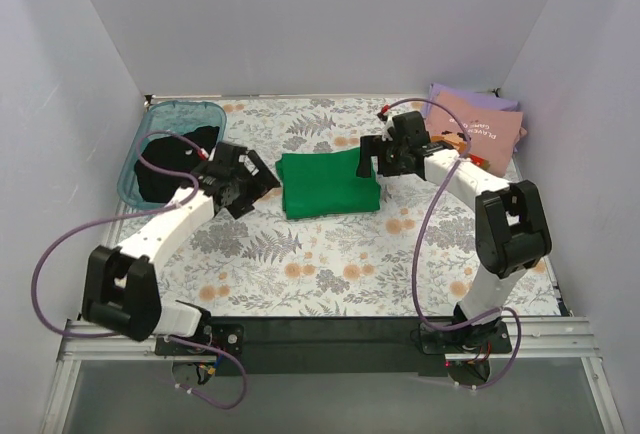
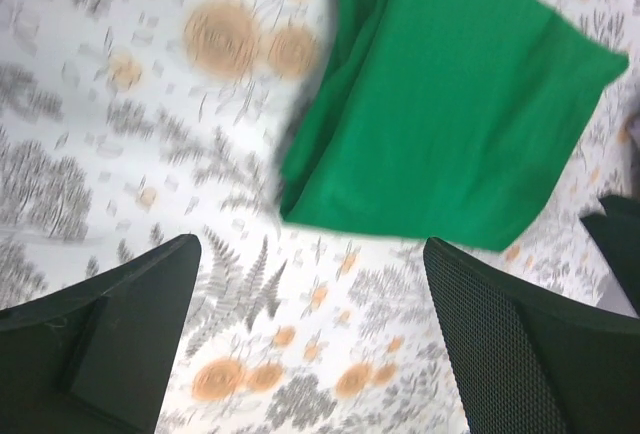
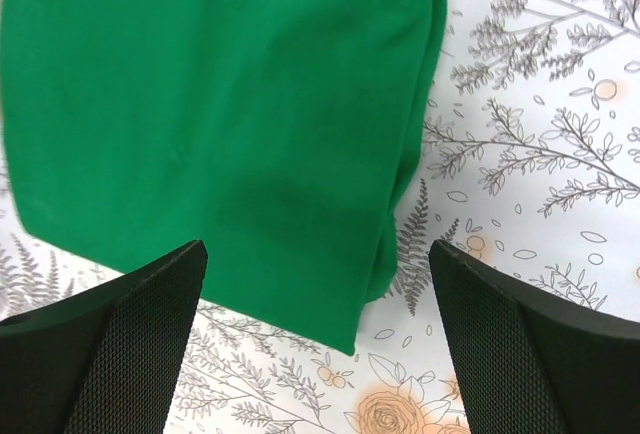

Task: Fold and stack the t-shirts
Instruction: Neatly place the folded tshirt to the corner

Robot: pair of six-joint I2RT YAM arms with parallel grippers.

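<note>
i see the green tee (image 1: 328, 184) folded mid worktop (image 1: 330, 254), long axis going left to right. my left claw (image 1: 262, 186) is released just beside its left edge, my right claw (image 1: 368, 164) released over its far right corner.

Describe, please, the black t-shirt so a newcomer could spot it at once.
On the floral-patterned table, look far left to the translucent teal plastic bin. The bunched black cloth t-shirt lies inside it, the only dark garment and the only one binned.
</note>
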